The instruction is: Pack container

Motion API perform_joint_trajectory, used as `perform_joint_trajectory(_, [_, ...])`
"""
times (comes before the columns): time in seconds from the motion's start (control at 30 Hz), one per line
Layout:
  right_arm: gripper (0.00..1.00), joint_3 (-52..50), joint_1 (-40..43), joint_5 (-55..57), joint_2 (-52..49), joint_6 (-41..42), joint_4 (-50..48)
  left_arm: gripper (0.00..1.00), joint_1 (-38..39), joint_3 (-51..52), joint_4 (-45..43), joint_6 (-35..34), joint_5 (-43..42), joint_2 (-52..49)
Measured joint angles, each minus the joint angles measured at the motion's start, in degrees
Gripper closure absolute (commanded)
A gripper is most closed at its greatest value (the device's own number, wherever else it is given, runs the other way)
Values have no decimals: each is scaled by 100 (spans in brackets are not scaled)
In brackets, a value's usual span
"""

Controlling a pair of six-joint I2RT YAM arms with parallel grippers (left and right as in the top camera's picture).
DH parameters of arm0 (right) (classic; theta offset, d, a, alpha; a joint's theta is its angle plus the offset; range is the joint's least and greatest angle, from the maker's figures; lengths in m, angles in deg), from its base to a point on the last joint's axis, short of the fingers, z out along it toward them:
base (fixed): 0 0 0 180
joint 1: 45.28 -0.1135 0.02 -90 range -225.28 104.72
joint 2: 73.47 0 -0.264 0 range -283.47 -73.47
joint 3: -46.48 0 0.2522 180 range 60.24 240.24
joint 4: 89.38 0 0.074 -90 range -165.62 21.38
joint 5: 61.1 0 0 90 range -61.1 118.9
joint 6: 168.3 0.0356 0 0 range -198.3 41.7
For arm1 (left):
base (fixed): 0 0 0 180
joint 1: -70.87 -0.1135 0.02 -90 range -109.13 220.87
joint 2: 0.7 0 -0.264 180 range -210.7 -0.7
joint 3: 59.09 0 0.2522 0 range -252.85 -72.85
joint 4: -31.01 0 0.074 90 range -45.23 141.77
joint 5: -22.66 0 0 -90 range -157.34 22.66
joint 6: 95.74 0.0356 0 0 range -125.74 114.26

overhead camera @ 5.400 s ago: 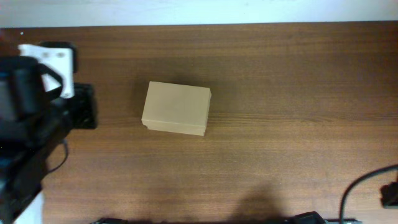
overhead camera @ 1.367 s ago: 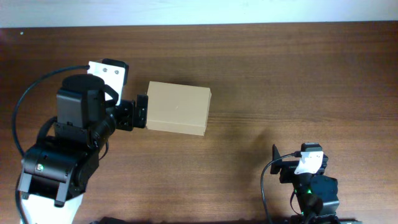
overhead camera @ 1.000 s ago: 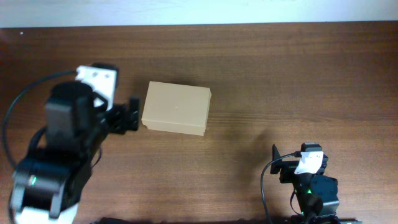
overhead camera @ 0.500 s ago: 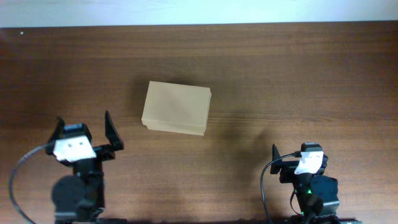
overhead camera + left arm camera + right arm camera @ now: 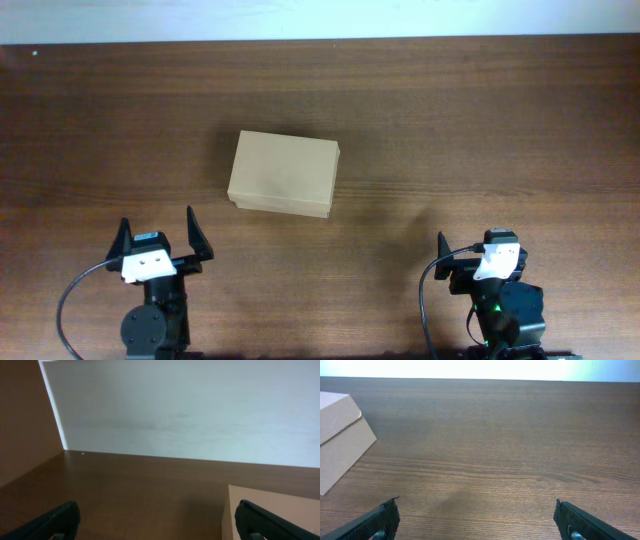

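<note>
**Item under task.** The container [image 5: 284, 173] sits closed on the counter [image 5: 480, 120], a little left of centre and slightly skewed to the counter's edge. Both arms are well apart from it. No goods for packing are visible in any view.

**Handling, as judged.**
- Plain tan cardboard: probably light and likely to slide if pushed from one side only.
- The walls look thin, so a hard pinch could dent them. The matte surface should give fair grip.
- The right wrist view shows a seam where the flap lid meets the body. That lid edge appears to be the place to catch when opening.
- For steadying or moving, the better hold is probably across the narrower span, low on the walls and clear of the flap.

**Left arm.** The arm is drawn in at the near edge, below and left of the container. The left end effector [image 5: 158, 222] is spread fully wide and holds nothing. Its fingers point toward the far wall [image 5: 190, 410], with the container's corner just inside its camera view at lower right.

**Right arm.** The arm is drawn in at the near edge, below and well to the right of the container. The right end effector [image 5: 477, 512] is likewise at full spread and empty. It faces bare counter, with the container at the left of its view.
</note>
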State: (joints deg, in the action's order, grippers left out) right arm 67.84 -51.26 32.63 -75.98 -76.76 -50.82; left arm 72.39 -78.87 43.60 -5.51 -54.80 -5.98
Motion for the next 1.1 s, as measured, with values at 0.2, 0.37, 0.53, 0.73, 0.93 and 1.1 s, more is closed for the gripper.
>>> perform_joint_trajectory(0.2, [1, 0, 0, 0, 0, 2, 0, 0, 59, 330, 0, 0, 15, 358])
perform_joint_trajectory(0.37, [1, 0, 0, 0, 0, 0, -2, 0, 127, 511, 341, 0, 17, 407])
perform_joint_trajectory(0.53, [1, 0, 0, 0, 0, 0, -2, 0, 127, 518, 452, 0, 17, 407])
perform_joint_trajectory(0.73, [1, 0, 0, 0, 0, 0, 0, 0, 127, 518, 455, 0, 17, 407])
perform_joint_trajectory(0.93, [0, 0, 0, 0, 0, 0, 0, 0, 127, 518, 455, 0, 17, 407])
perform_joint_trajectory(1.1, [1, 0, 0, 0, 0, 0, 0, 0, 127, 518, 455, 0, 17, 407])
